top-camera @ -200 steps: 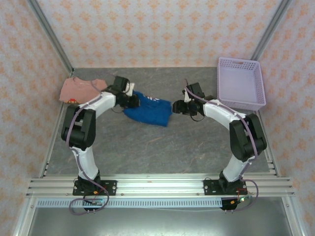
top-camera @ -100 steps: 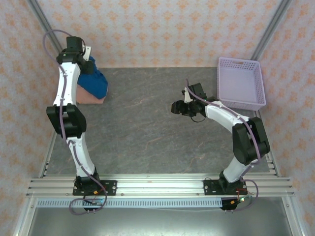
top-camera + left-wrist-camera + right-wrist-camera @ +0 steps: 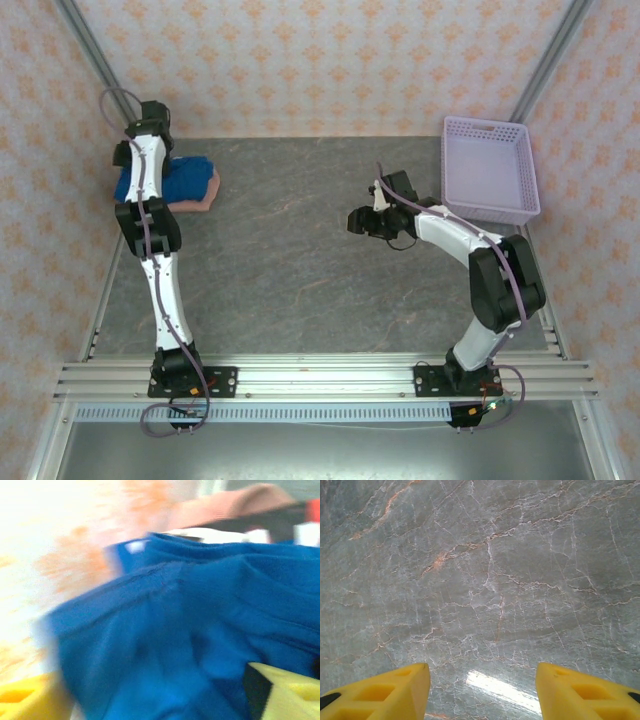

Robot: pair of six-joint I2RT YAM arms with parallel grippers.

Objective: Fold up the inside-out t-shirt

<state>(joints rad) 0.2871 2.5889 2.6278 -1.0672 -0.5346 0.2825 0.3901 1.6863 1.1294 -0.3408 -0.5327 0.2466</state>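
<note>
Seemingly the set-down step: the royal-blue cotton t-shirt (image 3: 185,180) lies bundled on a salmon-pink shirt (image 3: 207,190) far left, left tool (image 3: 150,677) spread open over it, right tool (image 3: 482,666) open and empty; next, lift clear without snagging cloth.

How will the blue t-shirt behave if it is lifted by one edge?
Probably floppy: the blue t-shirt lies bunched in soft folds, so it would likely drape and sag. Likely light for its size, being thin cloth. Pulling it could also shift the salmon-pink shirt underneath, since it rests on that.
</note>
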